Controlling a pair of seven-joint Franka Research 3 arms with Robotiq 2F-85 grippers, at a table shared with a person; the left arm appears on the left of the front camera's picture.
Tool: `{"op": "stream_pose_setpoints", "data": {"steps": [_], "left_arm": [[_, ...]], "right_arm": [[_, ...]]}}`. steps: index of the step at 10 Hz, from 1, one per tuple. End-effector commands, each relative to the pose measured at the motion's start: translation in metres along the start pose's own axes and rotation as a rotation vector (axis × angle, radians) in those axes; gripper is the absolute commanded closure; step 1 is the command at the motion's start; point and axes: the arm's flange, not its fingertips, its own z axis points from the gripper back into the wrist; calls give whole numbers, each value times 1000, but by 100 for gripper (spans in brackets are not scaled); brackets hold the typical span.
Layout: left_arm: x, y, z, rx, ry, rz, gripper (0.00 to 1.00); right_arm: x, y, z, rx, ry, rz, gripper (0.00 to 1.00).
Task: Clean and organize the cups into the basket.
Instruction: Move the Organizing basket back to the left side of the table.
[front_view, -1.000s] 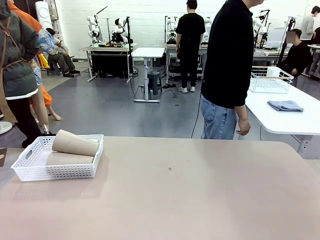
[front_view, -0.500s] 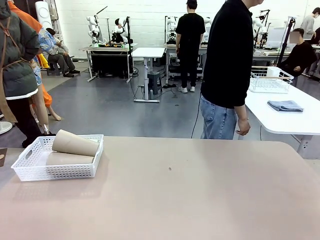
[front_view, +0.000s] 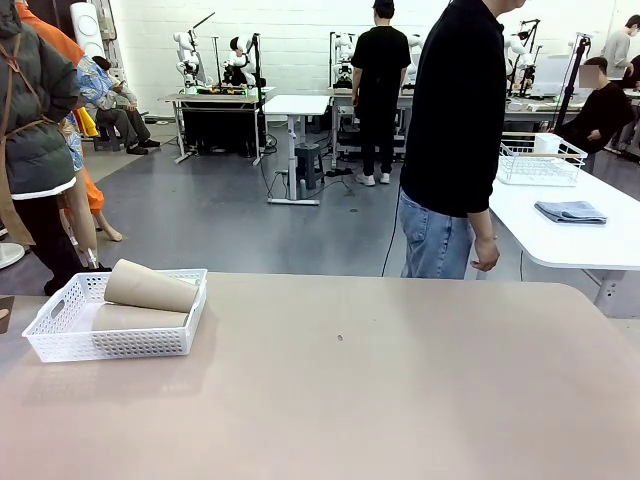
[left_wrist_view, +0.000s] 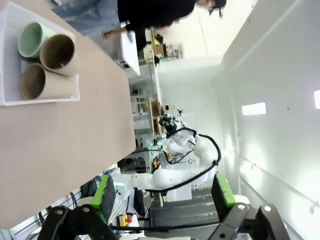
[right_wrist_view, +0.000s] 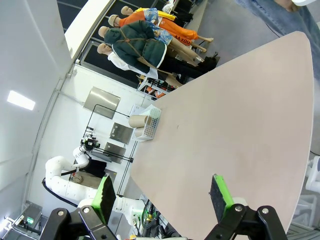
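Cups far from left pincer

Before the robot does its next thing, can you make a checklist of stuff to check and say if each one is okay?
1. All three cups in the basket: ok. The left wrist view shows the mint green cup and two tan cups lying inside.
2. Cups lying steady: ok. One tan cup rests on top of the others and leans on the rim.
3. Left claw open and holding nothing: ok.
4. Right claw open and holding nothing: ok.
5. Table free of stray cups: ok.
6. Person's hand off the table: ok. It hangs at the person's side by the far edge.
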Motion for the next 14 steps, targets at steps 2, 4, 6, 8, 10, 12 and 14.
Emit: {"op": "stream_pose_setpoints", "data": {"steps": [2, 4, 6, 8, 10, 12, 14], "left_arm": [[14, -8, 43, 64, -61, -38, 0], [3, -1, 10, 16, -28, -5, 0], [3, -1, 10, 16, -28, -5, 0], [3, -1, 10, 16, -28, -5, 0], [3, -1, 10, 16, -28, -5, 0], [3, -1, 10, 16, -28, -5, 0], [3, -1, 10, 16, -28, -5, 0]], "right_arm": [[-1, 1, 0, -11, 9, -1, 0], [-1, 1, 0, -11, 9, -1, 0], [-1, 1, 0, -11, 9, -1, 0], [-1, 1, 0, -11, 9, -1, 0], [-1, 1, 0, -11, 9, -1, 0], [-1, 1, 0, -11, 9, -1, 0], [-1, 1, 0, -11, 9, -1, 0]]}}
